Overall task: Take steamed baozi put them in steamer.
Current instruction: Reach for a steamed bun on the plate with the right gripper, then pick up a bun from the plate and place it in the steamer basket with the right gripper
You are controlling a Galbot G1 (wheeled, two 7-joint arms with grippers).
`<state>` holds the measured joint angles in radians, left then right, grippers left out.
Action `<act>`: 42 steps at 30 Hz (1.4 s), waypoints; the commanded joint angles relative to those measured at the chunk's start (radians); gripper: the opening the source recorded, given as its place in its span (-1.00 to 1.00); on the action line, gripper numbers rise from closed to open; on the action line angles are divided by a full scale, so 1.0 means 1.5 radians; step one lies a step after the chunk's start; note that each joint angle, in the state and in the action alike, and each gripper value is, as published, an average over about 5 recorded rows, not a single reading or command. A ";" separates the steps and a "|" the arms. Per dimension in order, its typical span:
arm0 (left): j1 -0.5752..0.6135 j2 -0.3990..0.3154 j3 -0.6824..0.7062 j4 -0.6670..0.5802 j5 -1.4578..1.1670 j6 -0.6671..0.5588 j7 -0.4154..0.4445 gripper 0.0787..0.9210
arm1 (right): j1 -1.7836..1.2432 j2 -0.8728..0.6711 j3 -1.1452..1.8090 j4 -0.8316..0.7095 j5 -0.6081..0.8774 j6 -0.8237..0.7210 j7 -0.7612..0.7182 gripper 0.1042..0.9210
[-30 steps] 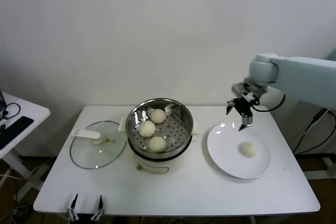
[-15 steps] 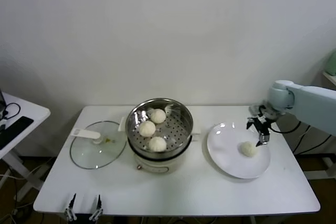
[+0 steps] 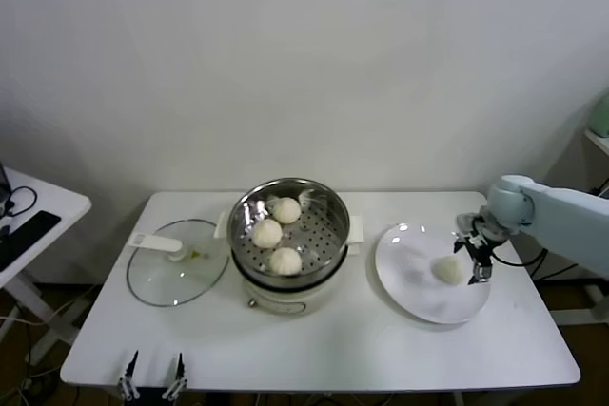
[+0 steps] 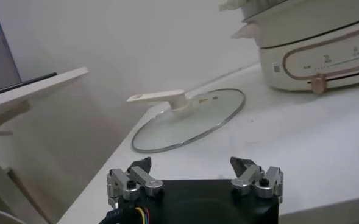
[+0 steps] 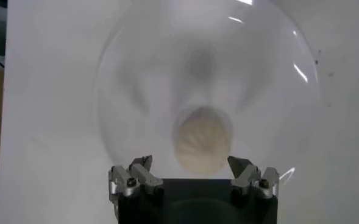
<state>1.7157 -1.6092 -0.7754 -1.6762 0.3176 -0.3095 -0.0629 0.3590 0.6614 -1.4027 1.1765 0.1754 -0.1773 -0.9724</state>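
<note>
Three cream-white baozi (image 3: 267,232) lie in the round steel steamer (image 3: 329,208) on its cream cooker base at the table's middle. A fourth baozi (image 3: 447,270) lies on the white plate (image 3: 414,287) to the right. My right gripper (image 3: 476,256) hangs open just right of this baozi, low over the plate. In the right wrist view the baozi (image 5: 203,142) sits between and just beyond the open right gripper (image 5: 193,166). My left gripper (image 3: 152,376) is parked open at the table's front left edge; it shows in its own wrist view (image 4: 194,167).
The flat glass lid (image 3: 176,274) with a white handle lies left of the steamer and shows in the left wrist view (image 4: 191,119). A side table (image 3: 29,216) with a dark device stands at far left.
My right gripper has swung right from above the plate's far edge and come down beside the baozi on the plate. The left arm has not moved.
</note>
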 commanded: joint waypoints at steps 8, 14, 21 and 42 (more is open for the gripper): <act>0.001 -0.001 -0.001 0.000 0.000 -0.001 0.000 0.77 | -0.107 0.025 0.114 -0.066 -0.034 0.007 0.032 0.76; 0.001 -0.001 -0.002 0.001 0.000 -0.002 0.000 0.77 | -0.116 0.031 0.122 -0.081 -0.038 0.007 0.033 0.76; 0.000 0.001 -0.003 0.004 0.000 -0.003 0.000 0.77 | -0.120 0.039 0.127 -0.090 -0.040 0.007 0.030 0.71; -0.004 0.004 0.001 0.015 0.004 -0.008 -0.001 0.77 | 0.342 0.072 -0.212 0.057 0.244 -0.011 -0.034 0.39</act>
<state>1.7100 -1.6092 -0.7765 -1.6619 0.3212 -0.3198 -0.0645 0.4704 0.7314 -1.4484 1.1406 0.2979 -0.1750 -0.9806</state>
